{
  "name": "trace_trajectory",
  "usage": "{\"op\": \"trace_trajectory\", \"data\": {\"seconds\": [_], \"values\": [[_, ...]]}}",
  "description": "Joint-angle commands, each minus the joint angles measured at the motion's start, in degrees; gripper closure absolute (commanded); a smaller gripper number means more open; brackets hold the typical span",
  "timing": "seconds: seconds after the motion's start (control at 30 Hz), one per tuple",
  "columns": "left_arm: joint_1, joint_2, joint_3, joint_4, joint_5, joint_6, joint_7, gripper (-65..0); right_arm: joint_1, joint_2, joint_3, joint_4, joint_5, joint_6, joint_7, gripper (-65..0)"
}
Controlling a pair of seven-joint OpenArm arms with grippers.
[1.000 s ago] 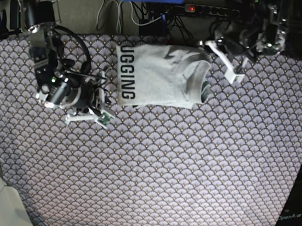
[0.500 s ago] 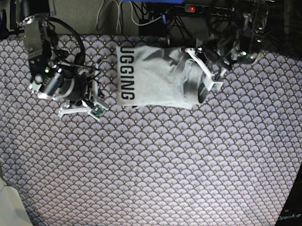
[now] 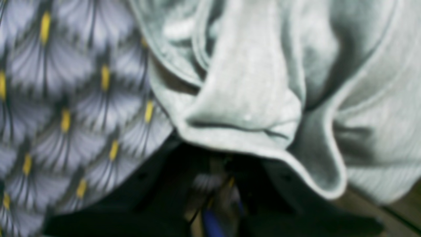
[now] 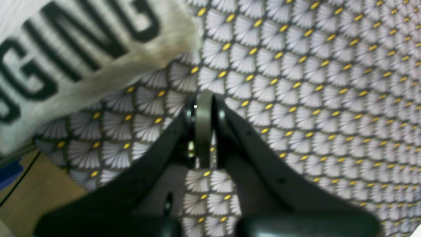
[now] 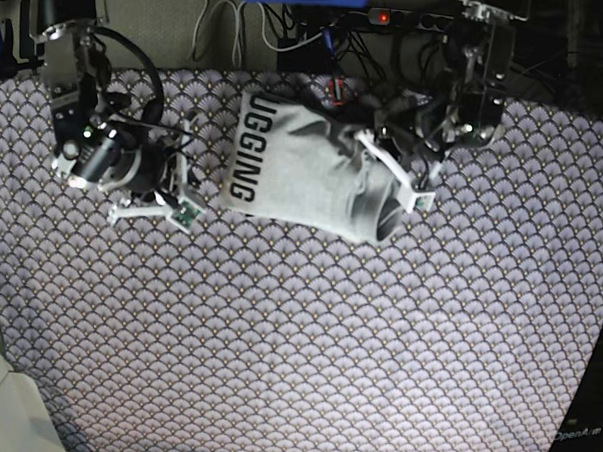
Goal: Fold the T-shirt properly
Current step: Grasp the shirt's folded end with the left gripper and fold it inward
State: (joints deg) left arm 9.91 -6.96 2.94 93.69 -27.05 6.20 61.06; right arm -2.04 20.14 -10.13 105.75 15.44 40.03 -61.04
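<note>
Lettering (image 5: 242, 165) on T-shirt (image 5: 304, 171) cut off: only "UGGING" legible.

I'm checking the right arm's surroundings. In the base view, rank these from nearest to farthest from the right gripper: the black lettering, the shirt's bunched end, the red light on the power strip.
1. Black lettering, just beside the right gripper, on the T-shirt's near end.
2. Bunched end, across the shirt, by the left gripper.
3. Red light, far at the top edge.
</note>
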Motion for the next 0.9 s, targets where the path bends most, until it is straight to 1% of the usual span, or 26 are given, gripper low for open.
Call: {"op": "trace_trajectory", "data": {"seconds": [0.0, 0.1, 0.2, 0.27, 0.4, 0.47, 0.6, 0.67, 0.73, 0.87], "values": [[-0.4, 0.5, 0.2, -1.3, 1.8, 0.6, -0.4, -0.4, 0.9, 0.5, 0.3, 1.0, 0.4, 0.0, 0.9, 0.0], [-2.9, 1.8, 0.2, -3.4, 1.8, 0.6, -2.8, -0.4, 0.8, 0.5, 0.3, 1.0, 0.4, 0.0, 0.9, 0.0], [-7.1, 4.2, 0.2, -7.2, 1.8, 0.6, -5.0, -0.4, 0.5, 0.6, 0.3, 1.0, 0.4, 0.0, 0.9, 0.0], [-10.1, 6.1, 0.2, -10.4, 1.8, 0.6, -6.6, -0.4, -0.4, 1.2, 0.3, 1.0, 0.4, 0.0, 0.9, 0.0], [-17.0, 9.3, 0.2, -19.5, 1.8, 0.6, -10.4, -0.4, -1.4, 1.4, 0.3, 1.0, 0.4, 0.0, 0.9, 0.0], [-20.5, 10.8, 0.2, -24.3, 1.8, 0.6, -12.2, -0.4, -2.0, 2.1, 0.4, 1.0, 0.4, 0.0, 0.9, 0.0], [-26.7, 13.6, 0.4, -33.0, 1.8, 0.6, -16.7, -0.4, -3.5, 2.7, 0.4, 1.1, 0.4, 0.0, 0.9, 0.0], [-29.6, 14.5, 0.5, -35.8, 1.6, 0.6, -18.3, -0.4, -4.0, 2.8, 0.4, 1.1, 0.4, 0.0, 0.9, 0.0], [-31.5, 14.8, 0.4, -36.7, 1.4, 0.6, -18.4, -0.4, -4.1, 2.8, 0.9, 1.1, 0.4, 0.0, 0.9, 0.0], [-31.8, 14.4, 0.3, -34.3, 1.3, 0.6, -17.6, -0.4, -4.2, 2.6, 6.1, 1.7, 0.6, 0.0, 0.9, 0.0]]}}
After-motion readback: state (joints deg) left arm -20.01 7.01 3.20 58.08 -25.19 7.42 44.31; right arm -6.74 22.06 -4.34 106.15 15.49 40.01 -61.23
